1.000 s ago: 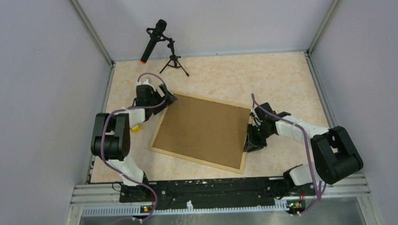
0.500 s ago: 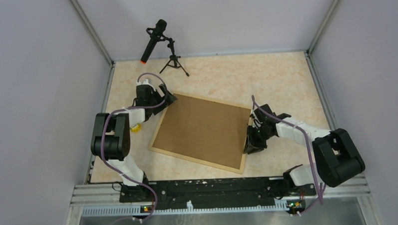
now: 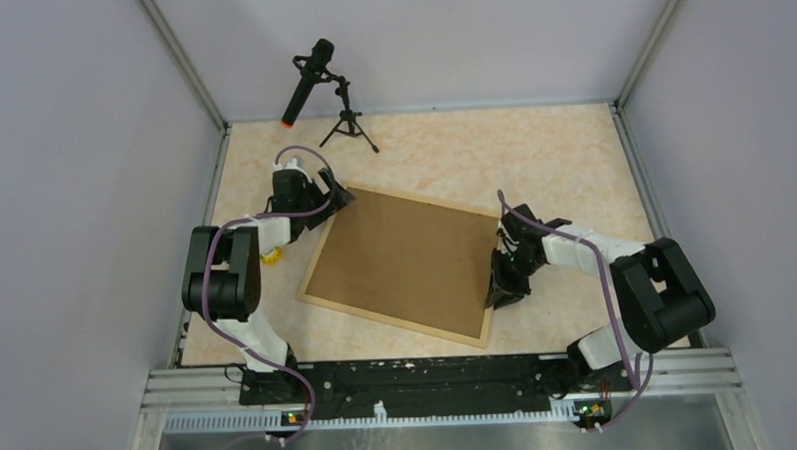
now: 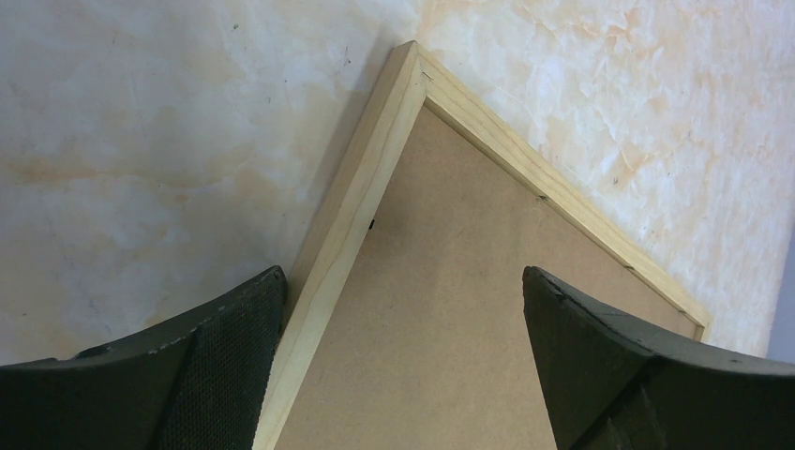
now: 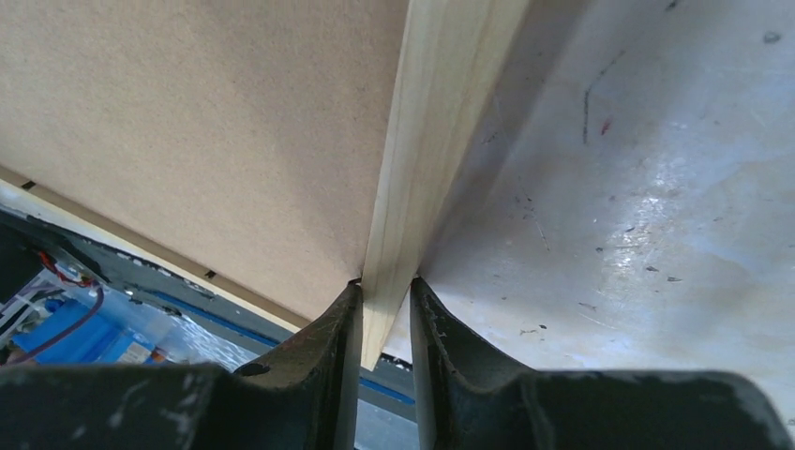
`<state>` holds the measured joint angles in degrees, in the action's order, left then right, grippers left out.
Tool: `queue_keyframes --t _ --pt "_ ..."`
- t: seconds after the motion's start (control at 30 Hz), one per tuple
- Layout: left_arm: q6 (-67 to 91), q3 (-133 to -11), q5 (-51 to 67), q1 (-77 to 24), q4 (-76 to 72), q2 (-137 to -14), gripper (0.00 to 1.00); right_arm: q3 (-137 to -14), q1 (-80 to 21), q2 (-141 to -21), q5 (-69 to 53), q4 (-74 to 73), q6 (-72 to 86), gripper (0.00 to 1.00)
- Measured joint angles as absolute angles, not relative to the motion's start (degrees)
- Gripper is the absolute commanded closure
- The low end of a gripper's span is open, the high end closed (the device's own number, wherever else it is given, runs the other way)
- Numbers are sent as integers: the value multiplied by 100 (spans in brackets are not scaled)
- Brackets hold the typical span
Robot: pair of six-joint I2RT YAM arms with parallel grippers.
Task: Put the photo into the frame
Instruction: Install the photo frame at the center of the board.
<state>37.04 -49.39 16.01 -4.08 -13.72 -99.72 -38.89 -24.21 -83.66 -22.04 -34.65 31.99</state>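
The frame [image 3: 396, 320] lies back-up on the table, its light wood rails around a brown backing board [image 3: 406, 260]. The photo is hidden. My left gripper [image 3: 339, 200] hovers open over the frame's far left corner; in the left wrist view [image 4: 401, 274] its jaws stand wide apart, one each side of the left rail [image 4: 366, 187], above the board [image 4: 450, 300]. My right gripper [image 3: 501, 293] is shut on the frame's right rail near its near corner; in the right wrist view [image 5: 384, 286] both fingers pinch the rail [image 5: 441, 122].
A microphone on a small tripod [image 3: 343, 117] stands at the back left. A small yellow thing [image 3: 272, 255] lies beside my left arm. Grey walls close in the table on three sides. The metal base rail [image 3: 430, 374] runs along the near edge.
My right arm's forearm and wrist have swung a little to the left, still gripping the rail. The frame and my left arm have not visibly moved.
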Motion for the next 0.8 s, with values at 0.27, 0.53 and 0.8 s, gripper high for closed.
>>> queue_keyframes --t 0.27,0.53,0.8 --pt "3706 -4939 1605 -408 -1372 -9972 2 -4716 -2718 -9164 -1809 -4285 3199 75" --pt "3721 -4939 1619 -405 -1372 -9972 2 -5382 -3035 -9749 -1382 -4954 3203 69" --pt "3723 -4939 1673 -384 -1380 -9981 2 -5776 -3210 -10051 -1155 -5310 3059 52"
